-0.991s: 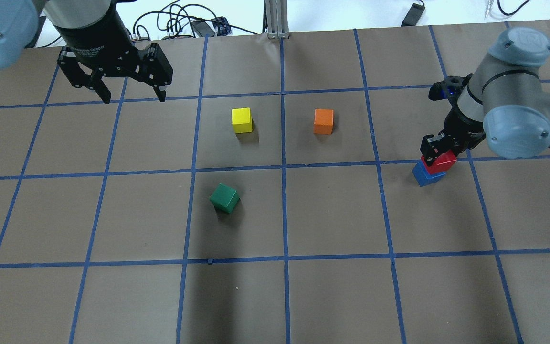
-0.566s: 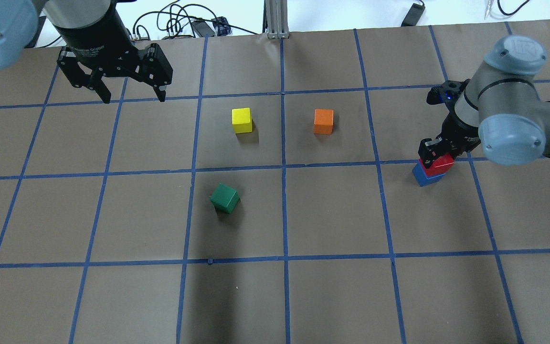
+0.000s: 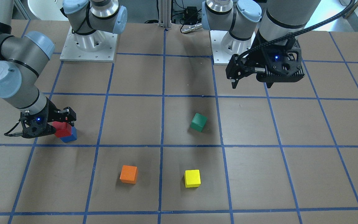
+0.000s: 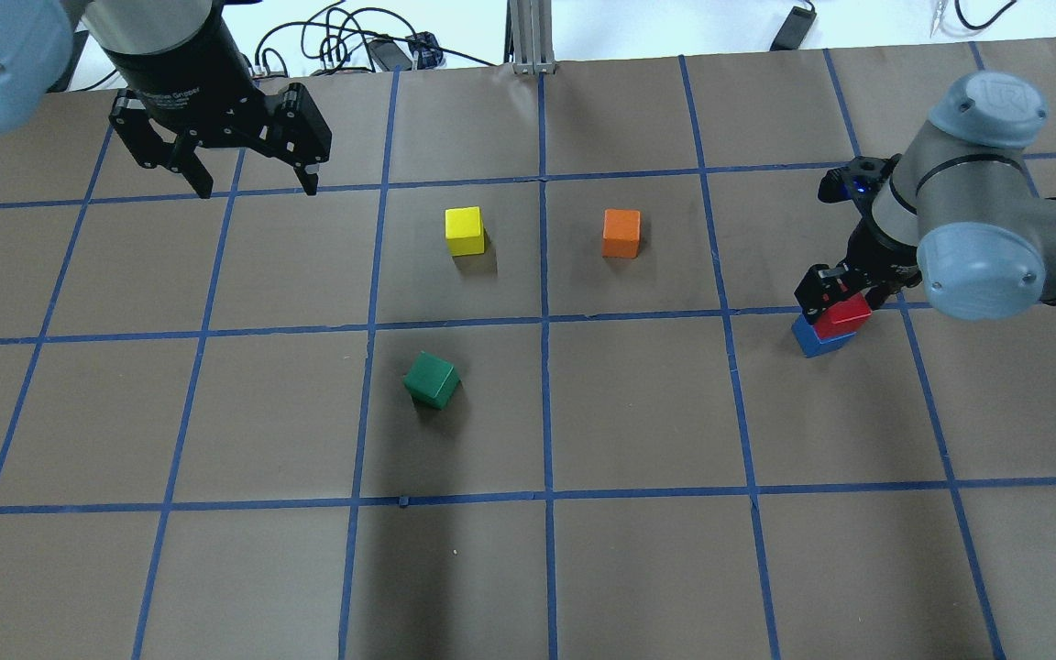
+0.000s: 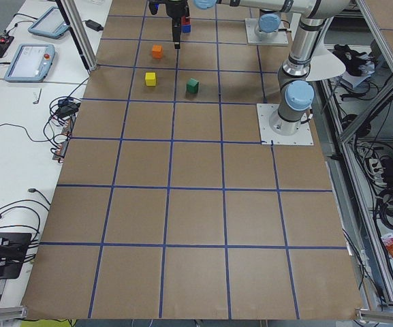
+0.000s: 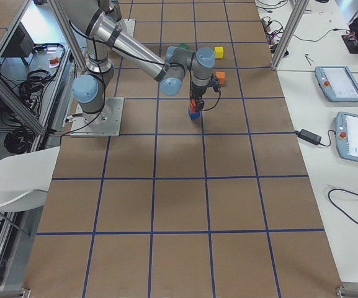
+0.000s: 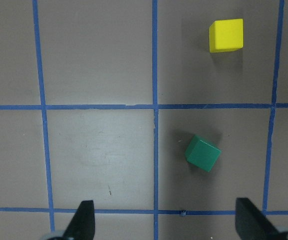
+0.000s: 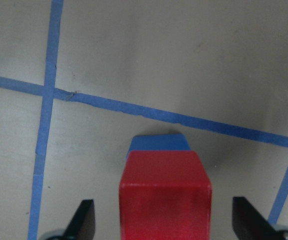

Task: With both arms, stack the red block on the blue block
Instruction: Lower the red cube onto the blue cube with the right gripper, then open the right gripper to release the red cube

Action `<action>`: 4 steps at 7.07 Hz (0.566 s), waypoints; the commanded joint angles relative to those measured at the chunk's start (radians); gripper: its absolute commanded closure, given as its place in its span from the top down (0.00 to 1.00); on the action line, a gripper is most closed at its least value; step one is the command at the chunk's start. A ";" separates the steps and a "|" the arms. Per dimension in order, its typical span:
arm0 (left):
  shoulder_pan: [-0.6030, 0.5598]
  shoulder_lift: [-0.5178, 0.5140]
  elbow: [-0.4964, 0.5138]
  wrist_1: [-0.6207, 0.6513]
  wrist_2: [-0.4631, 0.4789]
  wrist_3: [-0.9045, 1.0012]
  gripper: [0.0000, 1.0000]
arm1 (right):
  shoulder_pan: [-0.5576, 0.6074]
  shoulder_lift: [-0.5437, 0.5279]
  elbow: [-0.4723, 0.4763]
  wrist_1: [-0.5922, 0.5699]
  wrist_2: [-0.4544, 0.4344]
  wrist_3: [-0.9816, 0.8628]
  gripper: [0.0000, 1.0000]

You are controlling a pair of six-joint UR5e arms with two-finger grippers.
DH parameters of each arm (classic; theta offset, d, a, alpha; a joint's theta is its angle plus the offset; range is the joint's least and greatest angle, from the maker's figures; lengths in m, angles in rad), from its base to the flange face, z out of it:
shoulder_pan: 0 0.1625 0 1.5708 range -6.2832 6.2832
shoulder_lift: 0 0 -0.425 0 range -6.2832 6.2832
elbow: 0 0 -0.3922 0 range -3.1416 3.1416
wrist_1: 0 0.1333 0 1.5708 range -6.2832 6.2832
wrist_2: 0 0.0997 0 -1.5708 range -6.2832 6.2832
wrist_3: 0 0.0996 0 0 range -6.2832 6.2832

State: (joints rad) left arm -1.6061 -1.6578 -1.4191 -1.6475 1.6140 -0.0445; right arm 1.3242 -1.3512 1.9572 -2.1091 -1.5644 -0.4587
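Item 1. Tabletop [image 4: 638, 412]: flat, matte brown sheet, ruled into squares by blue tape lines.

Item 2. Red block [image 8: 164, 195]: small solid cube with dull painted faces and crisp edges. It rests on top of the blue block [image 8: 158, 142], a cube of the same size. Only the blue block's far edge shows past the red in my right wrist view. The stack stands on the tabletop on my right side, close to a tape line.

Item 3. My right end effector [image 8: 163, 222]: black, two fingers, blue light on the body. It is lowered over the stack with its fingers spread wide on either side of the red block, a clear gap on both sides, gripping nothing.

Item 4. My left end effector [image 4: 258, 188]: black, held above the tabletop well away from the stack, fingers spread and holding nothing.

Item 5. Loose cubes, same size, each lying apart: green block [image 4: 432, 379], turned askew to the grid; yellow block [image 4: 464, 230]; orange block [image 4: 621, 233].
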 commanded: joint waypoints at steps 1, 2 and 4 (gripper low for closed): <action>0.000 0.000 -0.001 0.000 0.000 0.000 1.00 | 0.001 -0.038 -0.033 0.015 -0.012 0.008 1.00; 0.000 0.000 0.000 0.000 -0.002 0.000 1.00 | 0.007 -0.072 -0.085 0.099 -0.005 0.008 1.00; 0.000 0.000 0.000 0.002 -0.003 0.000 1.00 | 0.019 -0.109 -0.235 0.322 0.000 0.088 1.00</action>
State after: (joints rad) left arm -1.6061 -1.6576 -1.4192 -1.6471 1.6134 -0.0445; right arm 1.3363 -1.4347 1.8113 -1.9203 -1.5688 -0.4232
